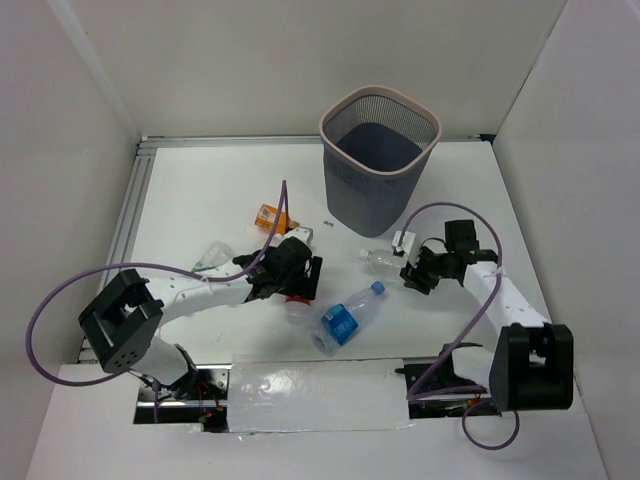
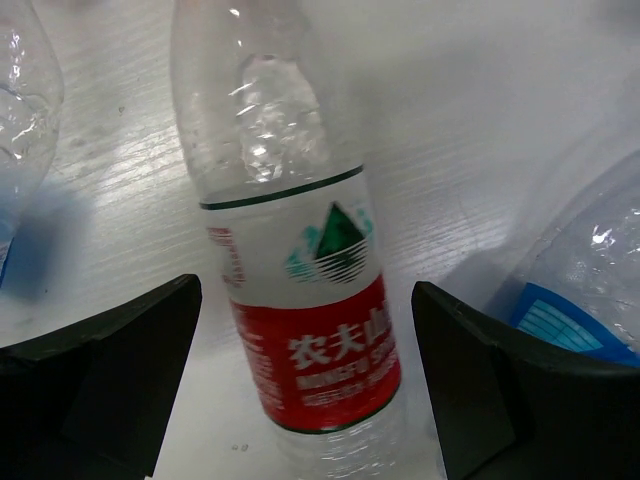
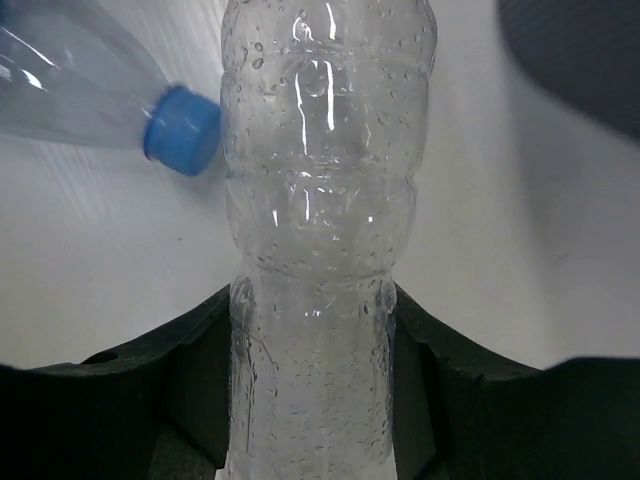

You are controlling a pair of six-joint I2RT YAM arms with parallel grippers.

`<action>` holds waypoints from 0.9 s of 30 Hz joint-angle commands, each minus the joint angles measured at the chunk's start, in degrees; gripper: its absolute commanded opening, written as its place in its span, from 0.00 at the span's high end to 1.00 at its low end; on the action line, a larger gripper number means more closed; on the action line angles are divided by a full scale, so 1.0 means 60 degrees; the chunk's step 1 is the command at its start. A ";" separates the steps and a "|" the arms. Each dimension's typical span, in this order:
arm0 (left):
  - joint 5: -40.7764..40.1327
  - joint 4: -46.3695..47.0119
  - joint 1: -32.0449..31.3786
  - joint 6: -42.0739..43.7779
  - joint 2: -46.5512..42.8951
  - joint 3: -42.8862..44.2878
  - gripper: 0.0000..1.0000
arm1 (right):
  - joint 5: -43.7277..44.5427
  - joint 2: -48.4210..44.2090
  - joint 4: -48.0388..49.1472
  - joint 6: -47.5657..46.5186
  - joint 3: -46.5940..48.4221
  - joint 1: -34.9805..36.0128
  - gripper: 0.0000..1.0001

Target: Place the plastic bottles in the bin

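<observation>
The dark mesh bin stands at the far middle of the table. My left gripper is open and straddles a clear bottle with a red label, with a gap on each side; this bottle lies on the table. My right gripper is shut on the plain clear bottle, whose free end points left. A blue-labelled bottle with a blue cap lies between the arms; its cap shows in the right wrist view. A short orange bottle lies further back. Another clear bottle lies on the left.
The blue-labelled bottle lies close to my left gripper's right finger, and the other clear bottle is at its left. The bin's dark wall is at the upper right of the right wrist view. A metal rail runs along the table's left edge.
</observation>
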 commanded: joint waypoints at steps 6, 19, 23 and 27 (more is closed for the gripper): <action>-0.0396 0.0490 -0.0089 -0.0052 -0.0065 0.0108 0.01 | -0.3017 -0.2048 -0.2635 -0.0727 0.3748 0.0809 0.82; -0.0396 0.0579 -0.0177 -0.0052 -0.0052 -0.0156 0.01 | -0.0022 0.1081 0.3924 0.6659 0.9539 0.3023 0.72; -0.0396 0.0579 -0.0177 -0.0052 0.0357 -0.0156 0.01 | 0.1241 0.2812 0.3694 0.6469 1.0406 0.2819 0.53; -0.0572 0.0579 -0.0177 -0.0140 0.0623 -0.0156 0.01 | 0.1418 0.3679 0.3225 0.6496 1.0408 0.2365 0.19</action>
